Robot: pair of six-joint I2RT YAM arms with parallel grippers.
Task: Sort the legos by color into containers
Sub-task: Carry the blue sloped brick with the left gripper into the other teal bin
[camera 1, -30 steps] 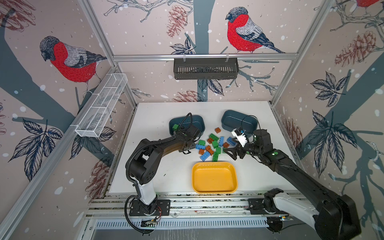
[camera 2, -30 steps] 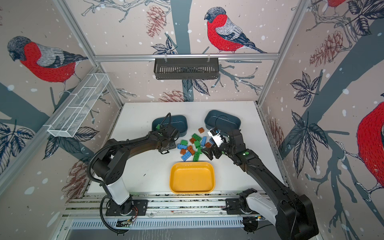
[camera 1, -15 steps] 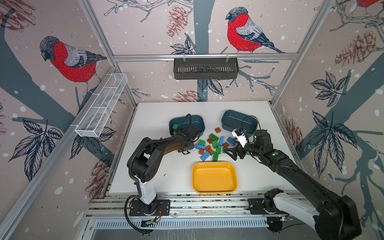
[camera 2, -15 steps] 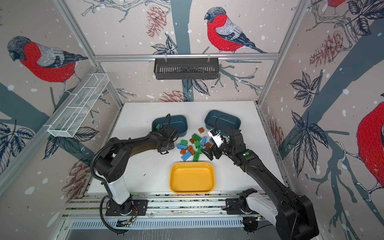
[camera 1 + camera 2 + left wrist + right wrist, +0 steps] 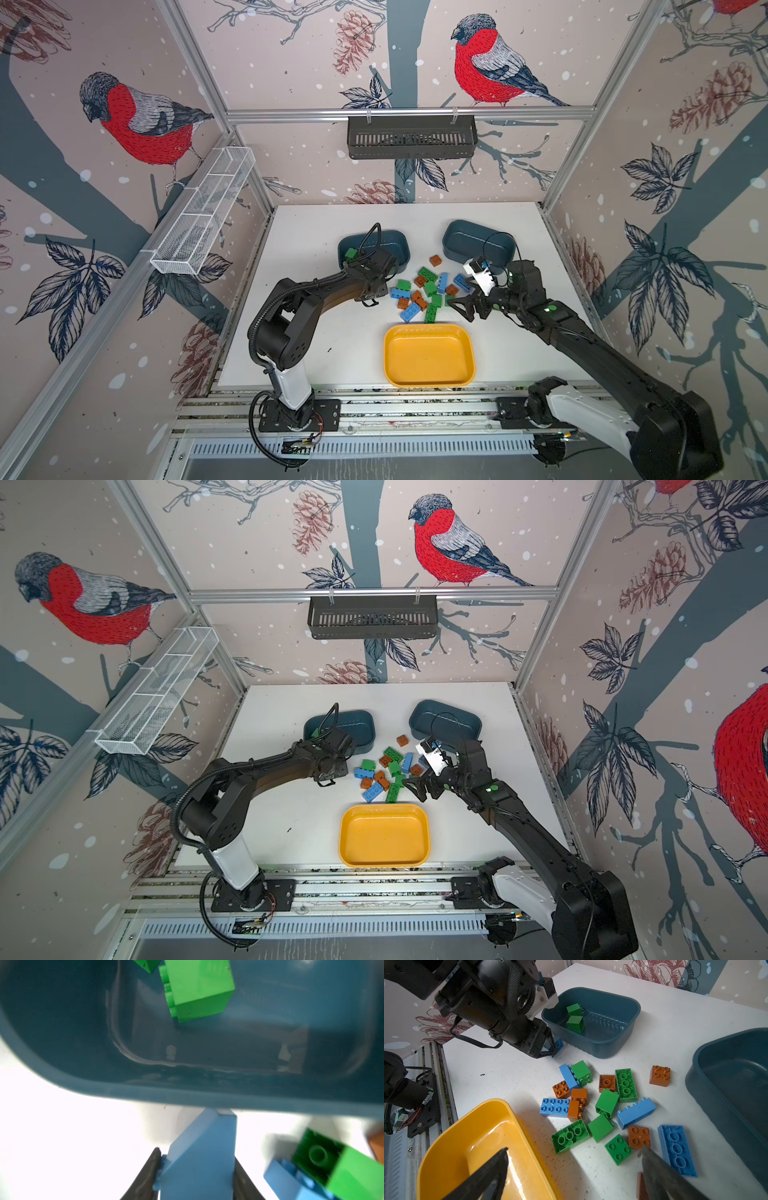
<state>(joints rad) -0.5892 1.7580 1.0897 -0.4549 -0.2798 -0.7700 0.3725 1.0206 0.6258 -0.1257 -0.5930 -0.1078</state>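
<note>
Just outside the rim of the left teal tub [image 5: 145, 1095], a light blue brick [image 5: 199, 1167] is pinched on two sides by the left pincer [image 5: 196, 1155]. It seems to be still down at the desk [image 5: 316, 332], though that part is blurred. Two green bricks [image 5: 576, 1023] are seen lying inside that tub. Over the loose legos [image 5: 424, 291], scattered green, blue and brown beside the yellow tray [image 5: 446, 1136], the right pincer [image 5: 574, 1149] is held spread wide.
</note>
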